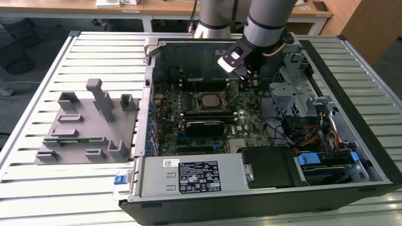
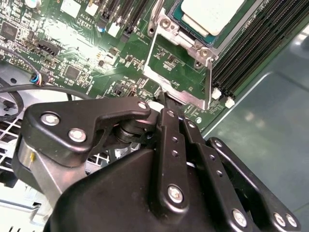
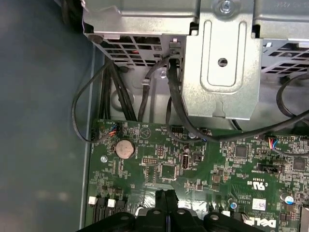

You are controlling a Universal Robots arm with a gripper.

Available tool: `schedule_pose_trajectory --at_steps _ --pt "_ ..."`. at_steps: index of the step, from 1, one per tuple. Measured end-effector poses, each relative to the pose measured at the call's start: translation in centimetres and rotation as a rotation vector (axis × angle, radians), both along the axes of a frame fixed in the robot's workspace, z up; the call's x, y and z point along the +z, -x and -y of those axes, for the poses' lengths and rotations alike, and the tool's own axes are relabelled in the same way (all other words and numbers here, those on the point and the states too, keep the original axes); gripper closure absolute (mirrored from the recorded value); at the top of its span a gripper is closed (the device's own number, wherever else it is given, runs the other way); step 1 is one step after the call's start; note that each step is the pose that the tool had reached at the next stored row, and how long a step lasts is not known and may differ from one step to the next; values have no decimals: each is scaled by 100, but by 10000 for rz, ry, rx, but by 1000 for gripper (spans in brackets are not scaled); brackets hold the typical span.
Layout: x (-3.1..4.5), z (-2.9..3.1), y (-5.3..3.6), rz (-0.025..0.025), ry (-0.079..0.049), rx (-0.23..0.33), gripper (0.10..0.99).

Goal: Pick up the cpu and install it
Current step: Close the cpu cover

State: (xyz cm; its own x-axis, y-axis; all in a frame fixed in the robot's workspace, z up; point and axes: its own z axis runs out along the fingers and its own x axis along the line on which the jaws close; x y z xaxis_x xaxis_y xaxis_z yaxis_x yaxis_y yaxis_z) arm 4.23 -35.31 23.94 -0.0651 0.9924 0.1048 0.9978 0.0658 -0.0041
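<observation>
So the whole thing sits on a white slatted surface, with an open computer case lying on it and the motherboard flat inside. Off the motherboard, outside the case on the exterior view's left, there's a grey fixture block resting on the slats. The arm comes down over the far edge of the case and hangs above the motherboard, toward the exterior view's right side of it. The claw points down at the board with its two black fingers pressed together, nothing between them as far as I can see. In the second wrist view the claw has its tips right by a metal frame on the motherboard; can't tell if they actually touch it. The cpu is already sitting in its socket around the middle of the motherboard, silvery top facing up, just past that frame from the claw.
</observation>
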Motion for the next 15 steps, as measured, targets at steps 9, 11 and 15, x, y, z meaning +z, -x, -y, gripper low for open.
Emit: schedule_pose_trajectory --at_steps 9,11,15 --pt "0 0 36 0 0 0 980" --pt "0 0 43 0 0 1 980" --pt "0 0 56 0 0 1 980"
